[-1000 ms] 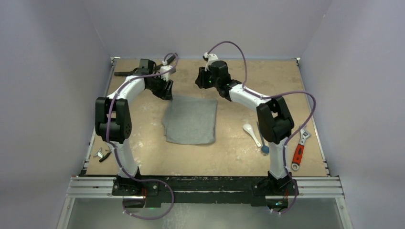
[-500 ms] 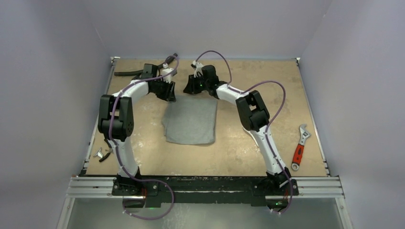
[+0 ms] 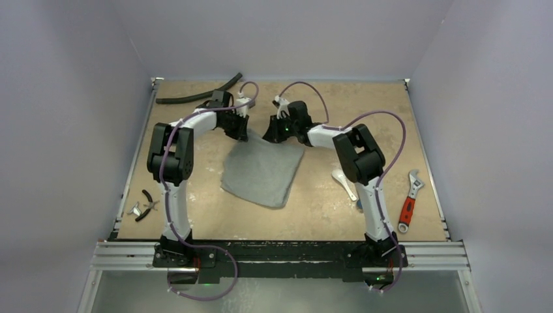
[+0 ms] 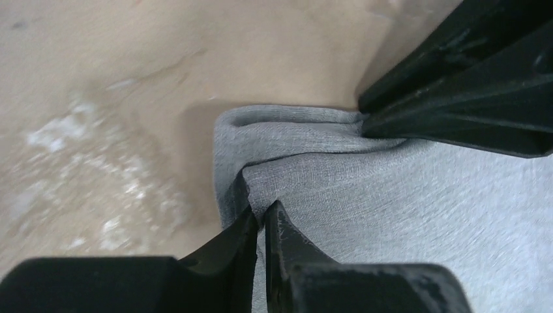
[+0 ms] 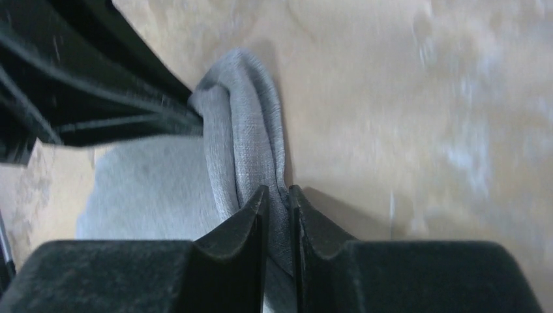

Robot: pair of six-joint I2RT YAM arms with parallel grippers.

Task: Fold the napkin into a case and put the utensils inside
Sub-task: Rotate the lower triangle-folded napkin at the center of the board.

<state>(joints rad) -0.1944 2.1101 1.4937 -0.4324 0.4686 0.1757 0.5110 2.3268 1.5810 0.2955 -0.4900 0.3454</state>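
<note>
While the left gripper (image 4: 261, 225) pinches the napkin (image 4: 365, 195) at its upper edge, the right gripper (image 5: 279, 203) clamps a bunched fold close beside. From above, the cloth lies mid-frame, with the white spoon (image 3: 342, 180) to its right.

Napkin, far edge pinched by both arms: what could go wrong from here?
1. The left gripper and right gripper each hold only a thin bunched bit of the napkin at their fingers' tips; it may slip out when lifted.
2. The two grippers sit close together on the far edge, so they might knock each other.
3. The napkin lies skewed on the table, so the fold may come out crooked.
</note>
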